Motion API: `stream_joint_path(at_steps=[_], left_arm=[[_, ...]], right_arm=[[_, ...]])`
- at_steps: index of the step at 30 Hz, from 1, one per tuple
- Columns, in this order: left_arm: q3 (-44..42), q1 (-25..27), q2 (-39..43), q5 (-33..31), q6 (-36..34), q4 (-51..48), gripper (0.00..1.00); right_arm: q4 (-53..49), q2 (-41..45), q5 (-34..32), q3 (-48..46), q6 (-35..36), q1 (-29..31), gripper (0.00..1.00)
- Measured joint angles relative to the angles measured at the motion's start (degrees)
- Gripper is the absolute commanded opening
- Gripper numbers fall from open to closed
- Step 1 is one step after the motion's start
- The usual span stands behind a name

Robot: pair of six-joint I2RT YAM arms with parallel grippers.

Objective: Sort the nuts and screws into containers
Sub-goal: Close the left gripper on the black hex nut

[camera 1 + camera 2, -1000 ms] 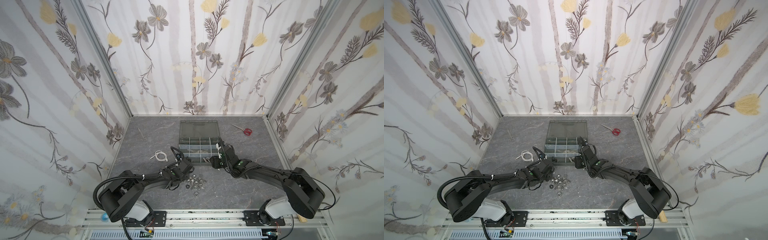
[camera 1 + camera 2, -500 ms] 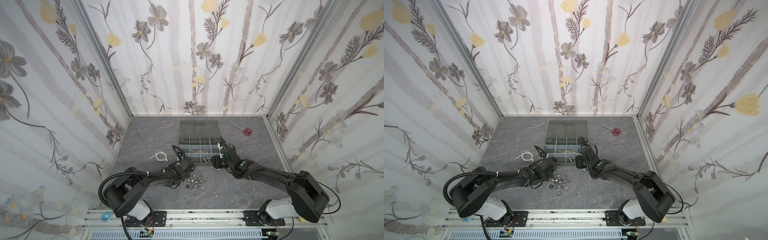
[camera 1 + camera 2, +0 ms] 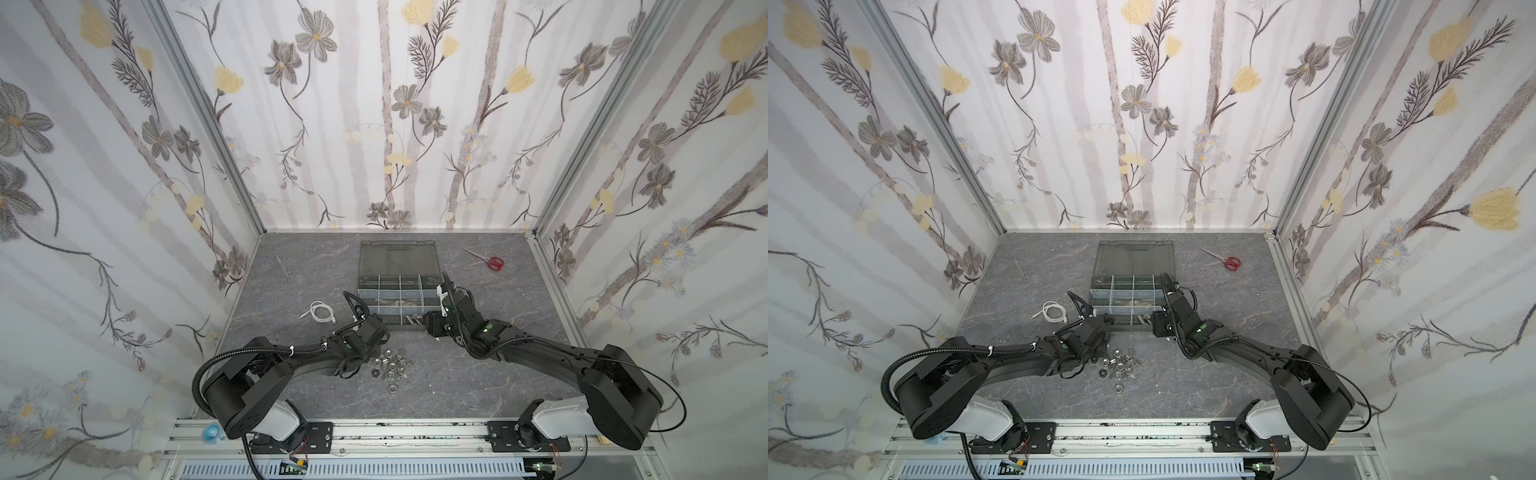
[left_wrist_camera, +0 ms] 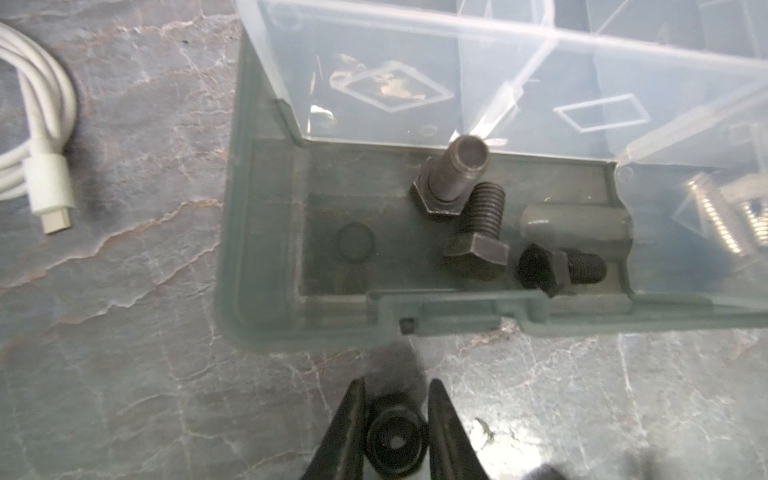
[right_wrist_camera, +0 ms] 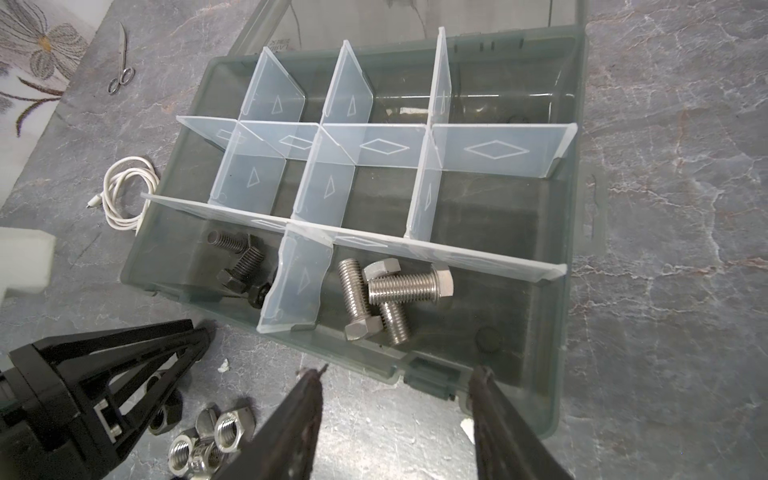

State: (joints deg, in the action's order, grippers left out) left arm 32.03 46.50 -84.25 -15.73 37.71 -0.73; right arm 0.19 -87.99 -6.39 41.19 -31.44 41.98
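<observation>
In the left wrist view my left gripper (image 4: 397,386) is shut on a black nut (image 4: 397,440), just in front of the organizer case (image 4: 266,316). Black screws (image 4: 478,216) lie in its near corner container. Silver screws (image 5: 390,291) lie in the container beside it. The other containers (image 5: 494,199) look empty. Loose nuts (image 3: 388,365) lie in a pile on the table in both top views, right of the left gripper (image 3: 374,332). My right gripper (image 5: 399,374) hangs open over bare table at the case's front edge, with nothing between its fingers.
The case's smoky lid (image 3: 399,259) lies open flat toward the back wall. A coiled white cable (image 3: 320,311) lies left of the case. Small metal scissors (image 3: 286,270) lie at back left, and red-handled scissors (image 3: 490,261) at back right. White flecks (image 5: 224,365) dot the table.
The left jaws have closed in on the black nut at the edge of the pile. The right arm has barely moved and its jaws stay as wide as before.
</observation>
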Motion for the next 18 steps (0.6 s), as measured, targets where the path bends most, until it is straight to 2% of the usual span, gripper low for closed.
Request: stream_joint_path(at_steps=[18], left_arm=[[1.8,0.3,8.8,4.6,0.2,-4.0,0.25]], right_arm=[[-0.8,5.0,-1.7,-3.8,-0.5,0.0,0.58]])
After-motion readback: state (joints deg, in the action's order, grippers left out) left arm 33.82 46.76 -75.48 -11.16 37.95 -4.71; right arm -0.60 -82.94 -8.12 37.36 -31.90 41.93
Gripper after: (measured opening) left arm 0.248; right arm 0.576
